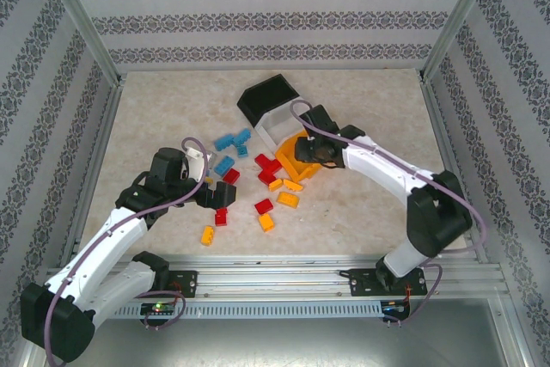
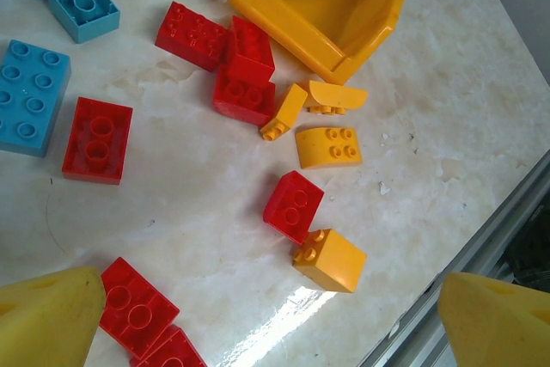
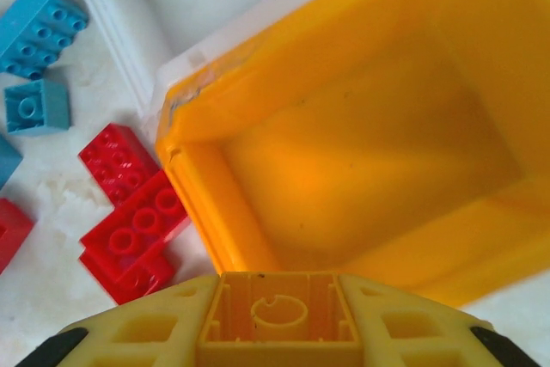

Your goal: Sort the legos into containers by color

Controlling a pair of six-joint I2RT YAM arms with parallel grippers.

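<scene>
The right gripper (image 3: pixel 279 337), pinching a yellow brick (image 3: pixel 275 307) over the yellow bin (image 3: pixel 202 195), might bounce it off the rim, while the left gripper (image 2: pixel 271 324) gapes empty.

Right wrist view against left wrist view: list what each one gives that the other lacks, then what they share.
Right wrist: an orange-yellow brick pinched in the right gripper, hollow underside to the camera, poised at the orange-yellow bin, whose inside is bare.
Left wrist: the left gripper, wide open, with loose orange-yellow bricks and several red bricks ahead of it.
Shared: the orange-yellow bin, the white bin next to it, the red cluster beside the bin, and light blue bricks.
</scene>
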